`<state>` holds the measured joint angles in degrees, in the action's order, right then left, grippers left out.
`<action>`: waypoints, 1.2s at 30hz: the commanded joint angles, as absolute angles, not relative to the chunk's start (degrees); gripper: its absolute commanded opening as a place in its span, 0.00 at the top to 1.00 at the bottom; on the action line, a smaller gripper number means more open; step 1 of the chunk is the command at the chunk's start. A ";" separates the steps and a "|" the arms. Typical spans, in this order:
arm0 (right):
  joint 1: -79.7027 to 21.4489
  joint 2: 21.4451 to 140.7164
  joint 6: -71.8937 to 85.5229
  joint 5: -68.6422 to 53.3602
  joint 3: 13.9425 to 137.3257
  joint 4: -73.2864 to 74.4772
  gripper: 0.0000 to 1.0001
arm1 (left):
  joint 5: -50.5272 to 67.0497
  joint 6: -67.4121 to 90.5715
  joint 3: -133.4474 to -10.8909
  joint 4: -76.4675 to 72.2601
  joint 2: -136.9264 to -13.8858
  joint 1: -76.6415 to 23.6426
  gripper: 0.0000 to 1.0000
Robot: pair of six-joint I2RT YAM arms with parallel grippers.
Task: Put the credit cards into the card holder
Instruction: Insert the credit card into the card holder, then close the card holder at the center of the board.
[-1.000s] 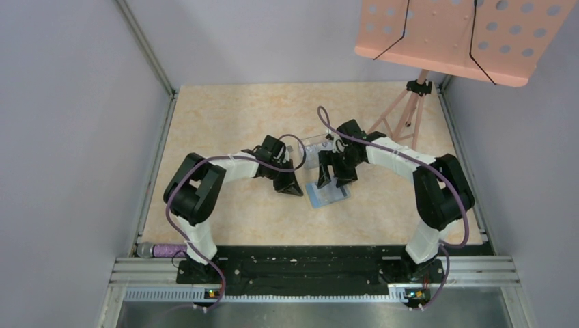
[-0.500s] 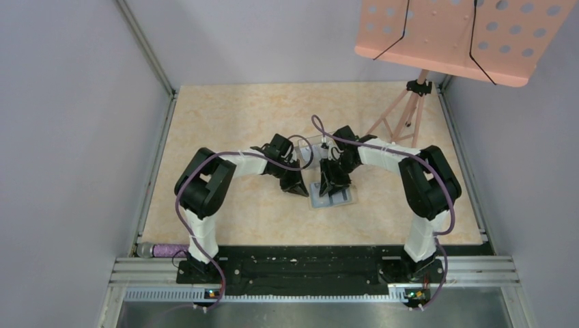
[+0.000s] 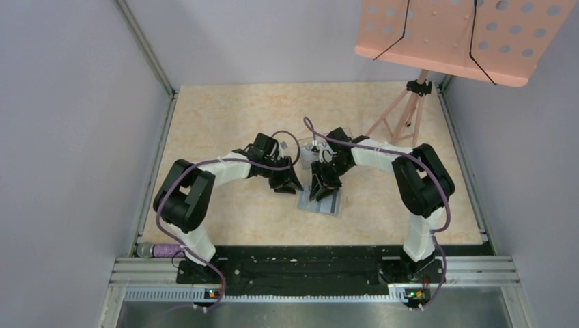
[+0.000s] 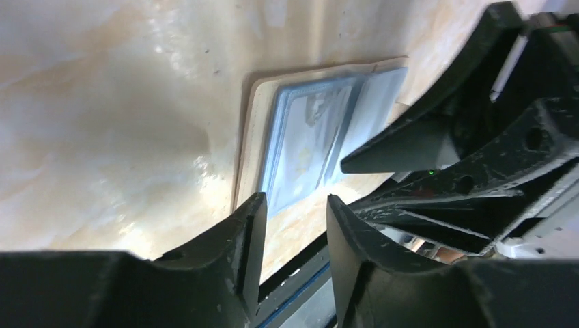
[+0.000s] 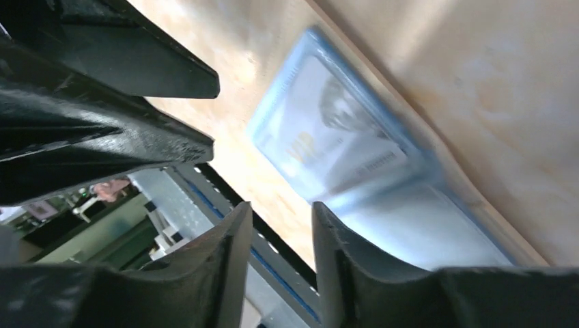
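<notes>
The card holder lies open and flat on the table, tan rim up and blue-grey lining showing. A silvery-grey credit card with yellow lettering sits in its clear sleeve, also visible in the left wrist view. My left gripper hangs just left of the holder, and its jaws are open with nothing between them. My right gripper is over the holder's far edge. Its jaws are open and empty. The two grippers are close together, tips pointing down.
A clear plastic box stands just behind the grippers. A peach perforated music stand on a tripod occupies the back right. A purple cylinder lies by the black rail at the near edge.
The left gripper went from shut to open. The right gripper's jaws narrowed and it moved to the left. The holder shifted slightly left and nearer.
</notes>
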<state>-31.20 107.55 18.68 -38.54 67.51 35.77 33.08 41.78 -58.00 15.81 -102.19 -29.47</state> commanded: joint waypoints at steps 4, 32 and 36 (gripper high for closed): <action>-33.84 108.00 24.19 -44.80 71.08 31.80 0.46 | 39.41 42.92 -51.24 11.64 -95.47 -25.33 0.51; -27.51 108.06 12.69 -23.21 62.26 40.92 1.00 | 44.09 45.45 -58.49 6.55 -106.60 -27.65 0.48; -27.52 107.72 12.72 -23.32 62.19 40.67 1.00 | 47.83 46.63 -58.37 4.04 -104.69 -28.41 0.51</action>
<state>-27.35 105.51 14.92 -27.57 63.75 41.39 41.93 44.86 -57.30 9.87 -107.39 -26.85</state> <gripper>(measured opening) 0.003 0.500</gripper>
